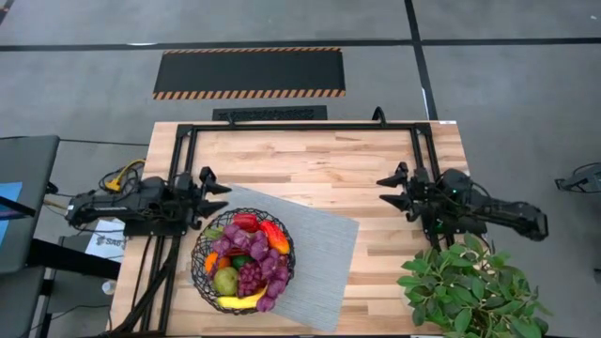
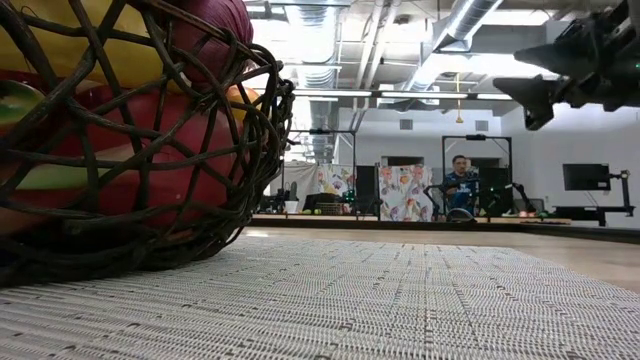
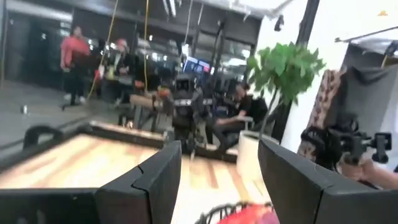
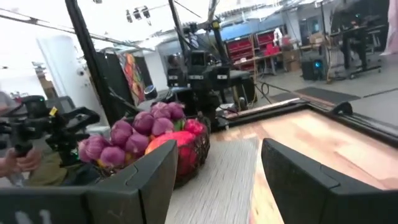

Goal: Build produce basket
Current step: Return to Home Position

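Note:
The dark wire basket (image 1: pixel 243 260) stands on the grey mat, heaped with produce: purple grapes (image 1: pixel 260 258), red peppers (image 1: pixel 247 222), a banana (image 1: pixel 241 300) and a green apple (image 1: pixel 225 281). It fills the low view's left side (image 2: pixel 130 140) and shows in the right wrist view (image 4: pixel 158 140). My left gripper (image 1: pixel 219 197) is open, just beyond the basket's far left rim, holding nothing. My right gripper (image 1: pixel 390 191) is open, raised over the table's right part, well clear of the basket.
The grey mat (image 1: pixel 315 258) lies slanted under the basket. A leafy green plant (image 1: pixel 470 286) stands at the table's near right corner, close under my right arm. A dark frame (image 1: pixel 300 127) runs along the table's far edge and sides. People stand in the room beyond.

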Robot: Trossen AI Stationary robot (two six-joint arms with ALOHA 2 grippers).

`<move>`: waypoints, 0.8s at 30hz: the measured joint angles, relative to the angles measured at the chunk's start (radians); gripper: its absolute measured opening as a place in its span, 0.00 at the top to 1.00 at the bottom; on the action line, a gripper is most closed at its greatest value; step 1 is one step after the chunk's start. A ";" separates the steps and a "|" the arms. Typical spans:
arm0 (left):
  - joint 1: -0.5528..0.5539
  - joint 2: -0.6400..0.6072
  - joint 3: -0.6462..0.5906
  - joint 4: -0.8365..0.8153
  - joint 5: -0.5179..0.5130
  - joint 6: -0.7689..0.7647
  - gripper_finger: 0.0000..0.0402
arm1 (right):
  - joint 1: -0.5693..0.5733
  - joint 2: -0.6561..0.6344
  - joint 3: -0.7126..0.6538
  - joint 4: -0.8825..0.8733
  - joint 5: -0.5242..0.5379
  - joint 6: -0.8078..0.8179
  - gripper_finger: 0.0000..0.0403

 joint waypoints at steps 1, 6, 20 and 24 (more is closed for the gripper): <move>0.003 0.000 0.000 -0.020 0.001 -0.002 0.50 | -0.005 -0.001 0.000 -0.005 -0.009 -0.006 0.37; 0.007 0.001 0.000 -0.135 -0.054 -0.001 0.50 | -0.017 -0.001 0.000 -0.080 -0.045 -0.049 0.37; 0.006 0.000 -0.002 -0.163 -0.141 0.089 0.50 | 0.004 0.001 -0.002 -0.103 -0.043 -0.154 0.37; 0.006 0.000 -0.002 -0.173 -0.200 0.090 0.50 | 0.003 0.001 -0.002 -0.105 -0.042 -0.139 0.37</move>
